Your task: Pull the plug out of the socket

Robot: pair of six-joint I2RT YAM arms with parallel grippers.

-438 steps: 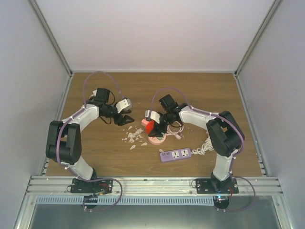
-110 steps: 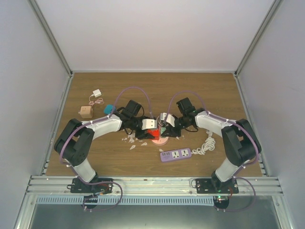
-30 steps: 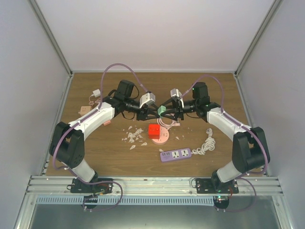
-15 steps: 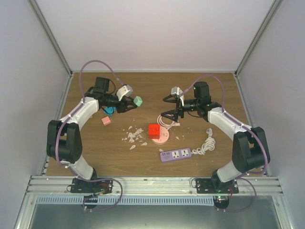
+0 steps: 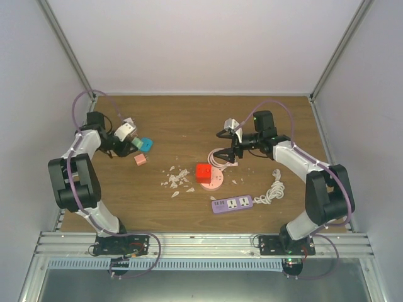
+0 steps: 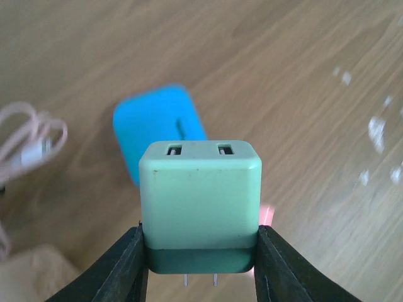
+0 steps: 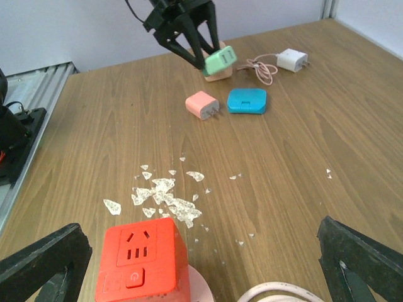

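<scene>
Since half a second ago we have carried the green plug [image 6: 200,204] from mid-surface out toward ten o'clock, and our right hand [image 5: 221,146] has barely shifted. Nearest us, at about six o'clock, lies the purple power strip [image 5: 232,204]; just beyond it sits the red socket cube [image 7: 142,259], its face bare, with our right hand spread wide and empty above it. Farther off, our left hand [image 6: 200,267] is clamped on the plug over the blue adapter [image 6: 158,129] and pink adapter [image 7: 201,105]. We judge the pull done; next comes lowering and releasing the plug on bare wooden surface [image 5: 189,119].
</scene>
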